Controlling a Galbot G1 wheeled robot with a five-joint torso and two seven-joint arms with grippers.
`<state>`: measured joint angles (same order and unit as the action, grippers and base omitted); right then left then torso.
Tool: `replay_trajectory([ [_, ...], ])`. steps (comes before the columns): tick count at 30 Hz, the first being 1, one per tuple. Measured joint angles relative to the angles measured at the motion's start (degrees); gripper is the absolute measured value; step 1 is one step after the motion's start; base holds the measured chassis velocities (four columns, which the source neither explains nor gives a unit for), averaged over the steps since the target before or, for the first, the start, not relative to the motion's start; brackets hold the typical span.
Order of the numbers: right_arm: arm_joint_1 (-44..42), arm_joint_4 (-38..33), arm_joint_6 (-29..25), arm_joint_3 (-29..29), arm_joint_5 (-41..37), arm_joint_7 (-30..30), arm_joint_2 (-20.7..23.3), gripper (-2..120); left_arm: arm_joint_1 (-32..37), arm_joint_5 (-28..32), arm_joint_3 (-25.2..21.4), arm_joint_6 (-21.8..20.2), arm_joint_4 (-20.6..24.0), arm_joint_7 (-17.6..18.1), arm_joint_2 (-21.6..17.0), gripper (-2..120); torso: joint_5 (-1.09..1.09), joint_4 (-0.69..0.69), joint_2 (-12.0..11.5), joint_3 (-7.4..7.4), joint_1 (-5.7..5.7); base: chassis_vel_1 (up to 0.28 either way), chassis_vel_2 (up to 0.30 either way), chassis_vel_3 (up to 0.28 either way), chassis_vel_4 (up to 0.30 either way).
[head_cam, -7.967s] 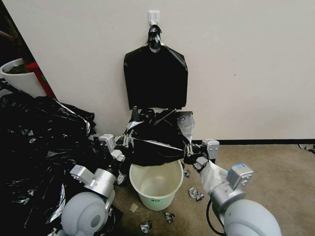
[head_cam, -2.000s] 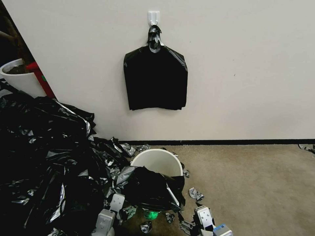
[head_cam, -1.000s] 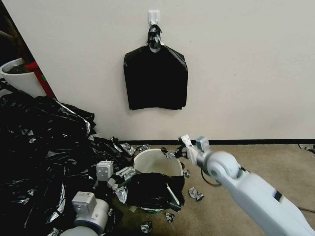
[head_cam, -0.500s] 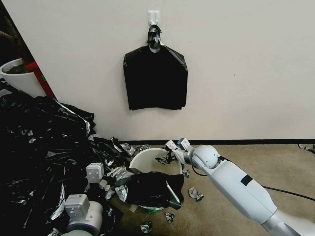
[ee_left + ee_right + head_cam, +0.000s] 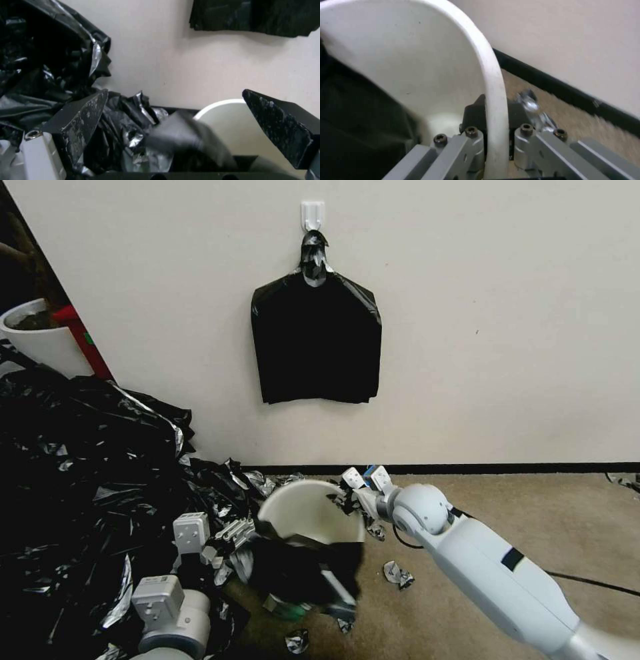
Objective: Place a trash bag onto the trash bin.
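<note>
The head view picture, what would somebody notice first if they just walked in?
Probably the huge heap of crumpled black plastic sheeting along the robot's left. Next, the round cream-white plastic trash bin near the wall, tipped, with a glossy black trash bag over its near rim. The right gripper clamps the bin's far rim; the open left gripper sits beside the bag.

Trash bag (image 5: 303, 573): motion-blurred, hiding the near wall of the trash bin (image 5: 300, 510). Bin label: hidden. Planter pot (image 5: 37, 343): cut by the frame edge. Right arm: cut at the corner.
</note>
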<state>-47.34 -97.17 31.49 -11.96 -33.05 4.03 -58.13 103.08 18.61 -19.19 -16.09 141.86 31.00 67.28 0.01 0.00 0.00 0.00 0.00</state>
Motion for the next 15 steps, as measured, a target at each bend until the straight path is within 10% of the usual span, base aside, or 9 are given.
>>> replay_trajectory([
  [15,-12.49,-9.20,-5.05,6.88,-14.04,26.68,2.20,7,-1.20,-0.02,0.98,0.29,-2.02,0.53,1.01,100,-0.02,0.00,0.00,0.00,0.00,0.000,0.000,0.000,0.000],
])
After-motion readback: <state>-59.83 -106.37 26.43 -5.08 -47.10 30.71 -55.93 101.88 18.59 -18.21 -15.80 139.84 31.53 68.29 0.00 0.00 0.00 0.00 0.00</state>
